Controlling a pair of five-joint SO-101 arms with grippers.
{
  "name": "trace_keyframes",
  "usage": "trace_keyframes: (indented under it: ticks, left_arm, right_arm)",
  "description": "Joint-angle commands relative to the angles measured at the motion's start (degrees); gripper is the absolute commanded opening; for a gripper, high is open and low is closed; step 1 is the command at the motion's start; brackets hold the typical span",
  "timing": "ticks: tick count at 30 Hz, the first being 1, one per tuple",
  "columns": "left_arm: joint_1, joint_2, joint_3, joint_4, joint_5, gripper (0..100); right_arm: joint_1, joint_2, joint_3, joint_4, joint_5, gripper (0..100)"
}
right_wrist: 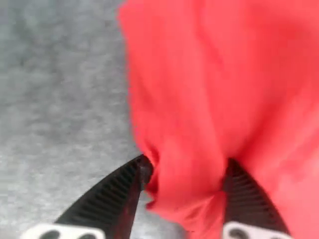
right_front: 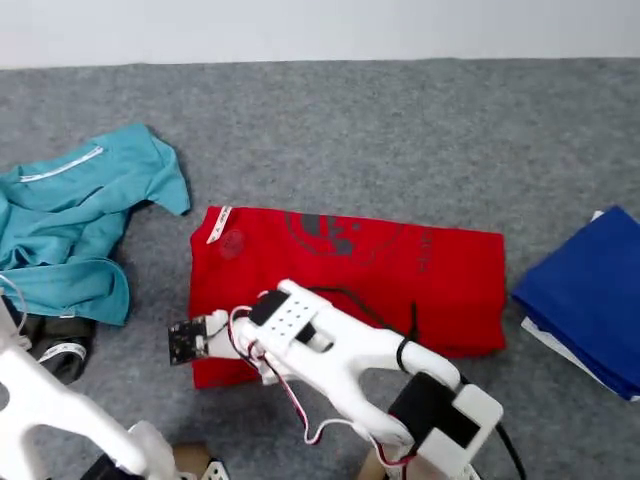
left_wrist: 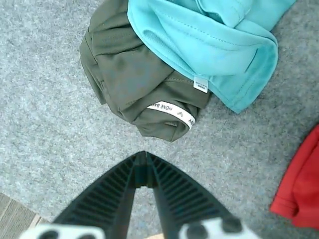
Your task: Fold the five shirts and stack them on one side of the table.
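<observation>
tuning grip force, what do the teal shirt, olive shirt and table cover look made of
Teal shirt: smooth fine knit, faint sheen, probably synthetic. Olive shirt: matte soft knit, possibly cotton, limp folds. Table cover: grey felt or short-pile carpet, fuzzy flecked surface.

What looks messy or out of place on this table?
The teal shirt lies crumpled on the left in the high view, draped over a bunched dark olive shirt; neither is folded. The red shirt lies mostly flat, with one edge between the right gripper's open fingers. The blue shirt looks neatly folded.
</observation>
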Motion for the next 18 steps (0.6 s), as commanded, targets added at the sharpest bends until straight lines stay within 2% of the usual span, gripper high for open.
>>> trace_keyframes:
  ticks: [1, 6, 12, 18]
  left_arm:
    - [-0.53, -1.76, -0.22, -0.79, -0.44, 0]
    - [-0.53, -1.76, -0.31, -0.97, -0.44, 0]
    - [-0.44, -1.32, -0.31, -1.14, -0.53, 0]
    - [-0.18, -1.32, -0.31, -2.9, -0.53, 0]
  right_arm:
    - [0.48, 1.01, -2.99, 0.22, 0.62, 13.9]
    - [0.57, -0.57, -3.25, 0.22, 0.44, 13.1]
    - [0.66, -6.55, -3.87, 0.22, 0.53, 0.7]
    - [5.49, -8.66, -4.13, -0.22, 0.62, 1.1]
